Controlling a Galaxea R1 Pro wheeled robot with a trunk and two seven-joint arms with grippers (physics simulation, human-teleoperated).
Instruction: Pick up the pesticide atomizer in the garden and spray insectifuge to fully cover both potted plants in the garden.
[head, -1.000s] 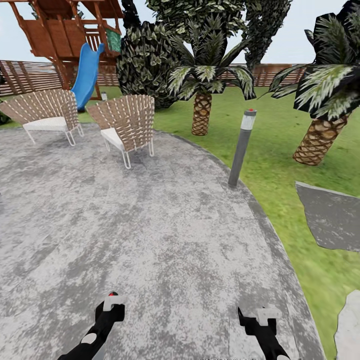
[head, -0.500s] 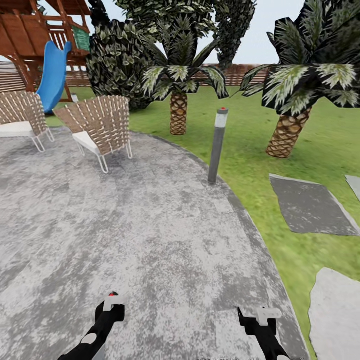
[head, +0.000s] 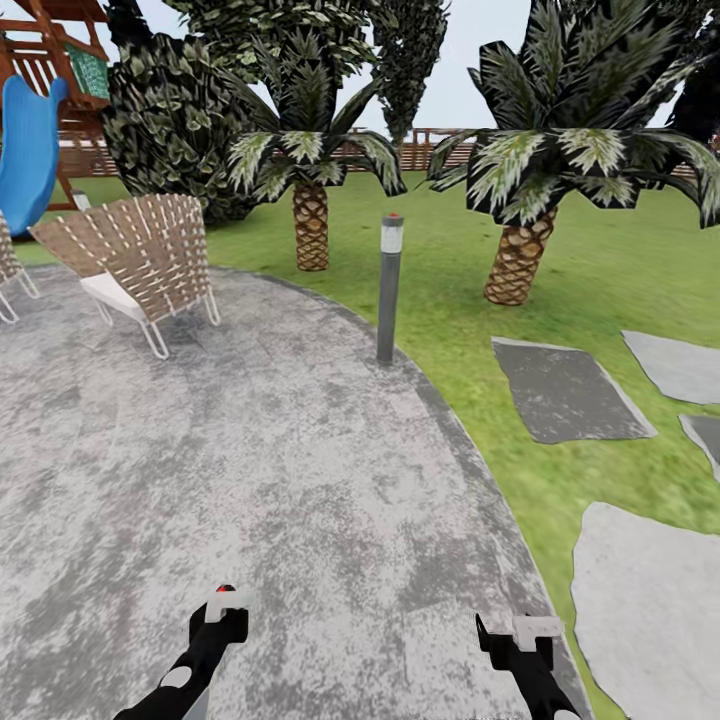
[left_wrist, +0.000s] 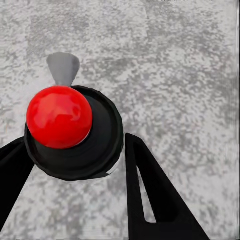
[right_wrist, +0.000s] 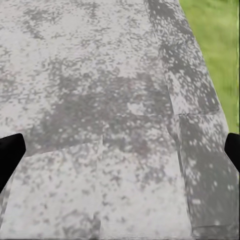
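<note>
View has swung right: bollard lamp (head: 389, 288) and wicker chair (head: 135, 262) slid toward 9 o'clock. Left tool (left_wrist: 75, 165) holds the pesticide atomizer (left_wrist: 70, 132); right tool (right_wrist: 120, 150) spread wide.

Mottled grey paved patio (right_wrist: 110, 130) spreads beneath the right gripper (right_wrist: 120, 150), faint seams marking its slabs. Green lawn (right_wrist: 215, 45) borders the patio's curved edge at one corner. Two black fingers (right_wrist: 9, 155) peek in at opposite edges, spread wide apart with nothing between them.
</note>
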